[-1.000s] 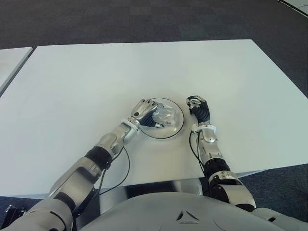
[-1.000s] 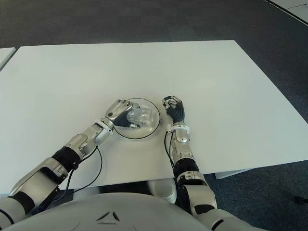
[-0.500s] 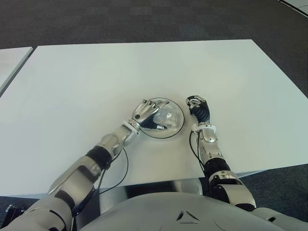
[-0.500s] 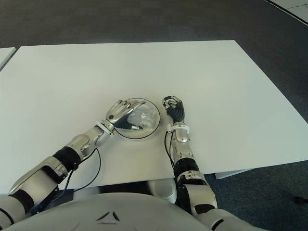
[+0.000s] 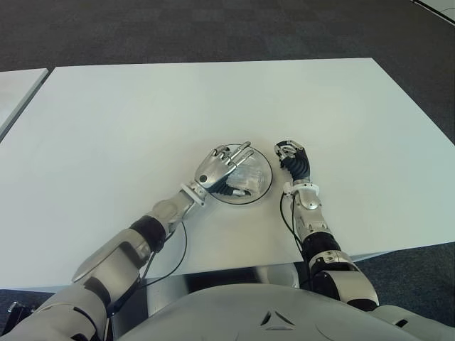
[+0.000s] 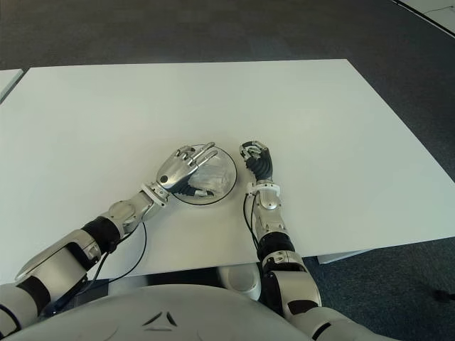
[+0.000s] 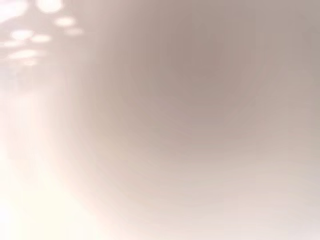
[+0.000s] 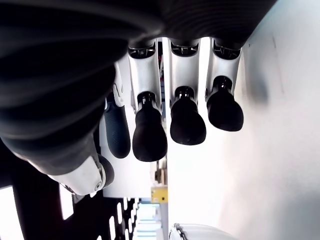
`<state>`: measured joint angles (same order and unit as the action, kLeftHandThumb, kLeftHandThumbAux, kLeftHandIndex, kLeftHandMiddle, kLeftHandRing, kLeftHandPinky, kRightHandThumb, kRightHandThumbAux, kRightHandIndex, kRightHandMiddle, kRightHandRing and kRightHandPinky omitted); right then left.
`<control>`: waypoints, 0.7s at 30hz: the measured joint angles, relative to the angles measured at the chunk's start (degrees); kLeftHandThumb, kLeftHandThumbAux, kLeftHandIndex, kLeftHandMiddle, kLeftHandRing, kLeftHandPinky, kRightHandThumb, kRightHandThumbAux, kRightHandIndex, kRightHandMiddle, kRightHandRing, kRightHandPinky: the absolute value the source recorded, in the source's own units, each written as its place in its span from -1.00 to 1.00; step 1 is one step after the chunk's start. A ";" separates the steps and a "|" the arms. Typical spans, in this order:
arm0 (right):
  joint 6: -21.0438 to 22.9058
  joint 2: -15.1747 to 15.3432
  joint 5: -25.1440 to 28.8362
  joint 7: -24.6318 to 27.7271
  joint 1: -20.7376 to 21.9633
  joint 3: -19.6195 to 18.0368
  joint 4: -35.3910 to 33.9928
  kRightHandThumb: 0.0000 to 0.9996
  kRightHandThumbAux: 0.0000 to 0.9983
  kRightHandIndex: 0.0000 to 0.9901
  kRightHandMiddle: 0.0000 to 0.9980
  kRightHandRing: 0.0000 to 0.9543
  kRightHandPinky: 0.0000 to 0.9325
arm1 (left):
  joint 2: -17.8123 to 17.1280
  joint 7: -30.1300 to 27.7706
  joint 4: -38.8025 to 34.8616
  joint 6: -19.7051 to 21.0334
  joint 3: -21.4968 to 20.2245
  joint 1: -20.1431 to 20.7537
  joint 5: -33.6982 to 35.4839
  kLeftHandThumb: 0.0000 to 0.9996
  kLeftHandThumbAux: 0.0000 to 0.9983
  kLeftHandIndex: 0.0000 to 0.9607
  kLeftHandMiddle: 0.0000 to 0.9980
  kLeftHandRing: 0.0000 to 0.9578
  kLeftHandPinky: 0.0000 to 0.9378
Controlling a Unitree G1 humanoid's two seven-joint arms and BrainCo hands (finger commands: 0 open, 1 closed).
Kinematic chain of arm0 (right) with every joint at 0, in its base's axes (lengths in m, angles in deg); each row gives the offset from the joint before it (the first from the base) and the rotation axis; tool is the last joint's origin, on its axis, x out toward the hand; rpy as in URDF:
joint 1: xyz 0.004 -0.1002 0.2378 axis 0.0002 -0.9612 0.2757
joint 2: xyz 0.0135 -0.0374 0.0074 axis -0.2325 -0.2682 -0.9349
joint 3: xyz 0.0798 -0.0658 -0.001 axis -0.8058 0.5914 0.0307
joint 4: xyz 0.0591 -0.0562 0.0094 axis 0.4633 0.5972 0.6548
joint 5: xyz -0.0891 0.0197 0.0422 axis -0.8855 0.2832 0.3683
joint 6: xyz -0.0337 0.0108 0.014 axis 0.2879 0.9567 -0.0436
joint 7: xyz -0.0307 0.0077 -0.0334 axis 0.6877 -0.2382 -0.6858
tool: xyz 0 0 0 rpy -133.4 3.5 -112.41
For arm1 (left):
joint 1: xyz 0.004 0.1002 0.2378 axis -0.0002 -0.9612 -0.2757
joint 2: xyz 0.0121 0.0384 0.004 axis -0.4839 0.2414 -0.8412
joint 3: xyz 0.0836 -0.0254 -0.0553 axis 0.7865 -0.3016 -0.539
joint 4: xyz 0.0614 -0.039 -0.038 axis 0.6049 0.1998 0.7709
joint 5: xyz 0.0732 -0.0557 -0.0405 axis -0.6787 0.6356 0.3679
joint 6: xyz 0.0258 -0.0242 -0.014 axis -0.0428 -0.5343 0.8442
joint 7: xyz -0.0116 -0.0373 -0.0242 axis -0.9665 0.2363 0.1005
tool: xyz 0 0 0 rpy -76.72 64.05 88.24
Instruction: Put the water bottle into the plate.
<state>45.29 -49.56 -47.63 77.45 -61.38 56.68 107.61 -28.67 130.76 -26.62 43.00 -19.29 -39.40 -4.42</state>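
A clear, crumpled water bottle [image 5: 249,178] lies on its side inside the round clear plate [image 5: 269,175] near the table's front middle. My left hand [image 5: 222,166] hovers over the plate's left half with two fingers straight and the other two still bent, holding nothing, and it hides part of the bottle. My right hand [image 5: 292,157] shows just to the right of the plate, fingers curled. In the right wrist view its dark fingertips [image 8: 187,122] are bent inward around nothing. The left wrist view gives only a pale blur.
The white table [image 5: 142,114] stretches wide on all sides of the plate. A second white table's corner [image 5: 18,89] shows at the far left. Dark carpet lies beyond the far edge.
My left hand has uncurled from the bottle and lifted, two of its fingers now straight over the plate. The bottle stays lying in the plate. The right hand has not moved.
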 measured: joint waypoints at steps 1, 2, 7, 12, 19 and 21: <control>0.00 0.00 0.00 0.01 0.06 0.00 0.05 0.40 0.47 -0.12 0.57 0.62 0.63 | -0.08 0.03 -0.07 0.15 0.12 0.03 -0.12 -0.03 -0.60 -1.00 -1.00 -1.00 -1.00; 0.00 0.00 0.00 0.03 0.09 0.00 0.09 0.40 0.47 -0.12 0.57 0.62 0.63 | -0.16 0.03 -0.16 0.28 0.20 0.04 -0.23 -0.03 -0.61 -1.00 -1.00 -1.00 -1.00; -0.03 0.01 0.03 0.19 0.23 -0.04 0.23 0.40 0.47 -0.12 0.57 0.62 0.63 | -0.87 -0.58 -1.17 0.89 0.94 0.05 -0.58 -0.01 -0.66 -1.00 -1.00 -1.00 -1.00; -0.03 0.01 0.06 0.19 0.32 -0.10 0.32 0.41 0.46 -0.12 0.57 0.61 0.63 | -1.71 -2.68 -3.00 1.51 1.53 -0.04 -0.58 0.00 -0.68 -1.00 -1.00 -1.00 -1.00; -0.03 -0.22 0.21 0.16 0.33 -0.27 0.21 0.41 0.46 -0.12 0.56 0.60 0.65 | -3.23 -6.78 -7.14 3.15 1.74 -1.01 -0.59 0.02 -0.71 -1.00 -1.00 -1.00 -1.00; -0.03 -0.33 0.30 0.17 0.32 -0.32 0.13 0.41 0.46 -0.11 0.56 0.60 0.66 | -3.87 -8.59 -9.23 4.02 1.70 -1.77 -0.60 0.02 -0.71 -1.00 -1.00 -1.00 -1.00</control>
<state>45.27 -49.88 -47.33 77.62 -61.06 56.36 107.74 -32.54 122.17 -35.84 47.02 -17.59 -41.16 -5.02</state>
